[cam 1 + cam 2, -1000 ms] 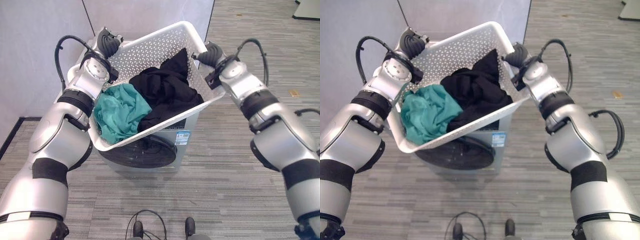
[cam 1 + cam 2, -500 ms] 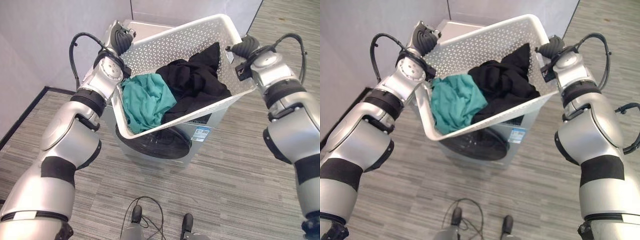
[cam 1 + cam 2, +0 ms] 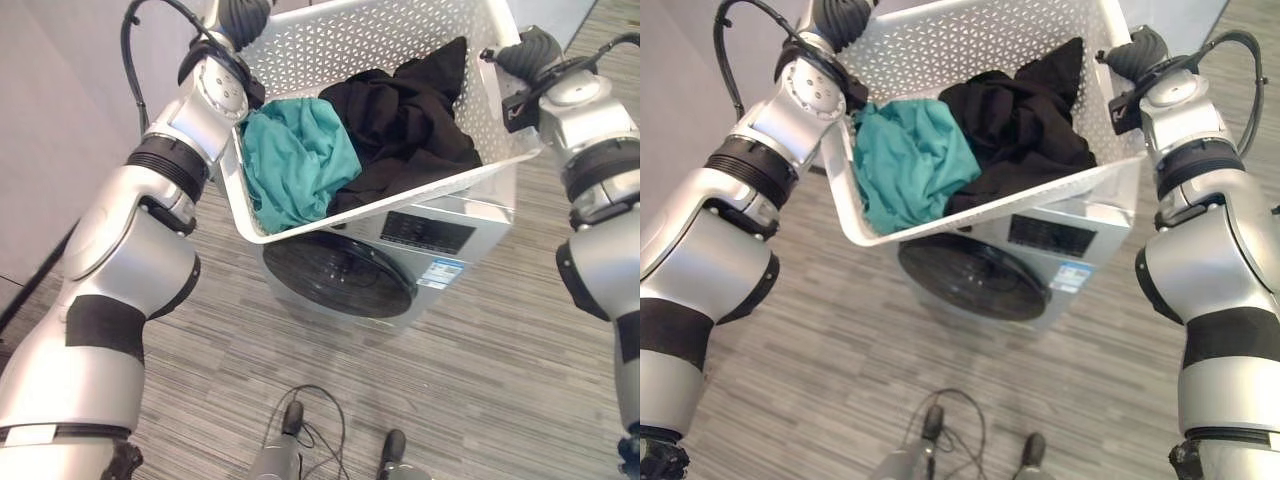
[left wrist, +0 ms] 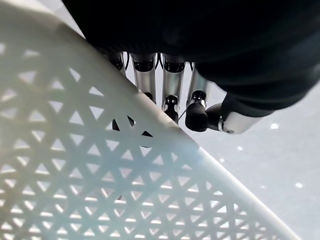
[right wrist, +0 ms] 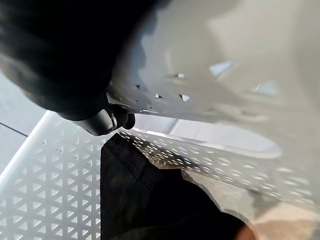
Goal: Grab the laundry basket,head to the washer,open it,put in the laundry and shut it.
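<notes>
Above the silver-grey front-loading washer (image 3: 400,255) with its round dark door (image 3: 340,275), white perforated plastic laundry basket (image 3: 350,40) held up between both arms, near rim tipped down toward the camera. Inside: crumpled teal cloth (image 3: 295,160) on the robot's left, heap of black clothing (image 3: 405,125) on the right, both slumped against the low near wall.

Handling, judged: basket stiff but thin-walled, likely to flex if squeezed mid-wall; light load, soft and limp, apt to slide toward the low rim if tipped further. Smooth plastic, probably slippery under metal fingers. Best hold at the rolled rims on the two short ends, where now gripped; for loading, pinch a bunched fold of cloth rather than a flat patch.

Left hand (image 3: 240,15) at the basket's left end, up by the rim. Left wrist view: silver fingers (image 4: 172,92) running down behind the perforated wall, dark tips curled in at the rim, thumb tip close beside them; reads as clamped on the basket edge. Right hand (image 3: 530,50) at the right end rim. Right wrist view: thumb tip (image 5: 107,120) pressed against the wall, rest of the fingers hidden behind the plastic, so closure can't be told for sure.

Washer door closed; basket not yet set down, opening not started.
</notes>
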